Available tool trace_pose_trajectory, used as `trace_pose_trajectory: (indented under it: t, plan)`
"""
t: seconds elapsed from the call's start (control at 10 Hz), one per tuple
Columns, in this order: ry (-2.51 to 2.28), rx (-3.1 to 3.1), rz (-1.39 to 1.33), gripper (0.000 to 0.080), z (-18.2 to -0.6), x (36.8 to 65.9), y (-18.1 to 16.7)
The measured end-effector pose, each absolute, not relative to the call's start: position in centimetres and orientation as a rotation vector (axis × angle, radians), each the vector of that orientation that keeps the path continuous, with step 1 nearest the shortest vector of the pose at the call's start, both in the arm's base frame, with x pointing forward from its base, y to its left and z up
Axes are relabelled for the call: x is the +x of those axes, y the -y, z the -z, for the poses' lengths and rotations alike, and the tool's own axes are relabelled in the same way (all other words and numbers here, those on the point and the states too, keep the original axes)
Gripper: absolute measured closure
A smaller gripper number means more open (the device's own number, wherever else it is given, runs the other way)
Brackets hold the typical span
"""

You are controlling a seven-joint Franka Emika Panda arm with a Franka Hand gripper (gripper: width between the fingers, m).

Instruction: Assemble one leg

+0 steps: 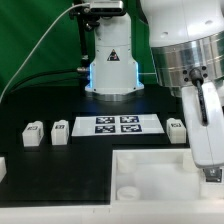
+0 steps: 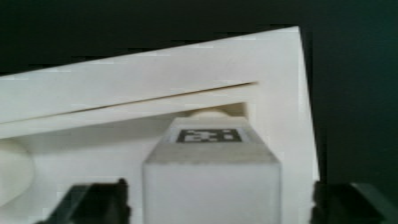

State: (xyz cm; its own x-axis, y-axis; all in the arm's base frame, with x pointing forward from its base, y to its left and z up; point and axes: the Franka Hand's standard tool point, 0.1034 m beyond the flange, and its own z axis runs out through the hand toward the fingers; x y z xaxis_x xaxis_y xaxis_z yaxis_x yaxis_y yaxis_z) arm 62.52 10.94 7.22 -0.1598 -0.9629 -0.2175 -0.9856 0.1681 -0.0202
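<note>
The leg (image 2: 210, 165), a white block with a black-and-white marker on its upper face, sits between the gripper (image 2: 210, 205) fingers in the wrist view. The dark fingers (image 2: 89, 205) stand clear on either side with gaps showing, so the gripper is spread, not pinching. Judged from this, the leg is either just set down or about to be gripped. It rests against the large white panel (image 2: 160, 90), apparently at a corner. In the exterior view this leg is hidden behind the gripper (image 1: 207, 165) at 4 o'clock, above the panel (image 1: 150, 170).

Three further legs lie loose on the bench (image 1: 30, 165): two side by side at 9 o'clock (image 1: 33, 133) (image 1: 60, 131), one at 3 o'clock (image 1: 177, 130). They appear untouched, well apart from the panel.

The marker board (image 1: 118, 125) lies flat at centre, between the loose legs. Behind it, at 12 o'clock, stands the white arm base (image 1: 111, 65) with a warning triangle and a blue glow at its foot.

The bench surface is matt black. The backdrop is green (image 1: 30, 40). A cable (image 1: 45, 45) trails across it.
</note>
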Motion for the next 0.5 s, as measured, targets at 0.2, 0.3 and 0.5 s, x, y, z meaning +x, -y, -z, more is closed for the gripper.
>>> trace_pose_trajectory:
  t: [0.2, 0.3, 0.5]
  plan:
    - [-2.235, -1.920, -0.183, 0.0166, -8.1, 62.5, -11.9]
    - [-2.218, -1.924, -0.176, 0.0155, -9.0, 62.7, -12.5]
    - [-2.207, -1.936, -0.181, 0.0151, -9.3, 62.6, -12.8]
